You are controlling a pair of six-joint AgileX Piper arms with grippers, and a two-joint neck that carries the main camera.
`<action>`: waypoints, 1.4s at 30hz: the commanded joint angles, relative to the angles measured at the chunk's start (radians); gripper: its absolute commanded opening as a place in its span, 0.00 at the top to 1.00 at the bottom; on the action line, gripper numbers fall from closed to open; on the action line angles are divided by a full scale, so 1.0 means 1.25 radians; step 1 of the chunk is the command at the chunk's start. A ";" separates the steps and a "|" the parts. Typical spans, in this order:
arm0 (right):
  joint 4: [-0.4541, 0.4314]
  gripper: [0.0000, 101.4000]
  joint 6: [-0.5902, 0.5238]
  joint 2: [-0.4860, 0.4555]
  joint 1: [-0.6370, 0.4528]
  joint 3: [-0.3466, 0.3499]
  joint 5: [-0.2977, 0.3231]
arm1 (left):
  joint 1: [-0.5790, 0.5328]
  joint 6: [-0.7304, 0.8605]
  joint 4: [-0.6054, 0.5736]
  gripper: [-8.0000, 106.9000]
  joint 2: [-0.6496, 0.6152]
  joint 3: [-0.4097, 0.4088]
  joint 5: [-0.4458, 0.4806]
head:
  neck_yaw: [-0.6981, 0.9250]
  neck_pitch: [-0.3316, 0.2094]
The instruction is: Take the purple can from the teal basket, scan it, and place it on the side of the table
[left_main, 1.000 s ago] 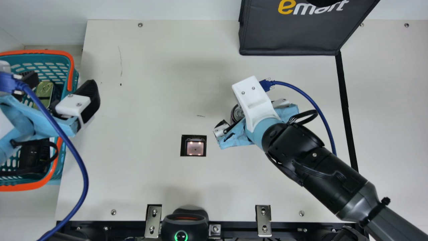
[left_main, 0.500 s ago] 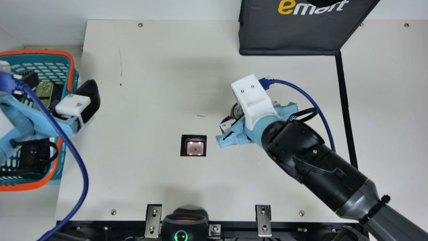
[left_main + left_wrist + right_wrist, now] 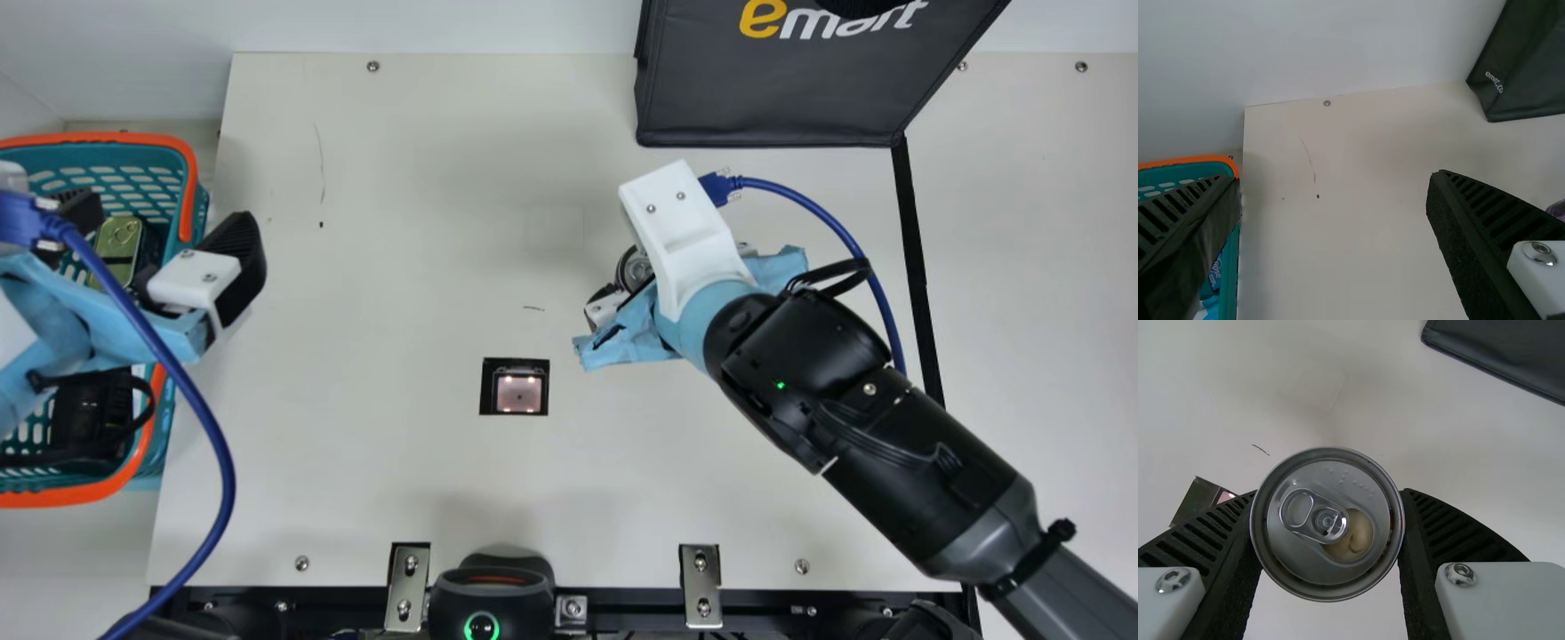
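Purple can (image 3: 1298, 547) clenched in the right gripper's (image 3: 1329, 495) ribbed fingers (image 3: 1448, 527).

Smooth metal, likely stiff but dentable, with real weight if full; best pinched on opposite sides below the rim. It is near mid-table (image 3: 356, 462), to the right of the scanner window (image 3: 519, 393) and nearer the far edge. Over the teal basket (image 3: 107, 138), the left gripper's (image 3: 162, 218) fingers stand parted, grasping nothing.
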 commanded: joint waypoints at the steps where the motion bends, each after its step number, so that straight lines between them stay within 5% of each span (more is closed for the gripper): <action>1: -0.001 1.00 0.001 -0.001 -0.007 -0.006 0.006 | 0.000 0.000 0.000 0.15 0.000 0.000 0.000 | -0.063 -0.023; 11: -0.007 1.00 0.022 -0.028 -0.128 0.000 0.036 | 0.000 0.000 0.000 0.15 0.000 0.000 0.000 | -0.249 -0.023; 28: -0.037 1.00 0.094 -0.103 -0.400 -0.025 0.123 | 0.000 0.000 0.000 0.15 0.000 0.000 0.000 | -0.249 -0.023; 34: -0.006 1.00 0.035 -0.117 -0.518 -0.041 0.132 | 0.000 0.000 0.000 0.15 0.000 0.000 0.000 | -0.249 -0.023; 42: 0.091 1.00 -0.154 -0.079 -0.727 -0.089 0.109 | 0.000 0.000 0.000 0.15 0.000 0.000 0.000 | -0.249 -0.023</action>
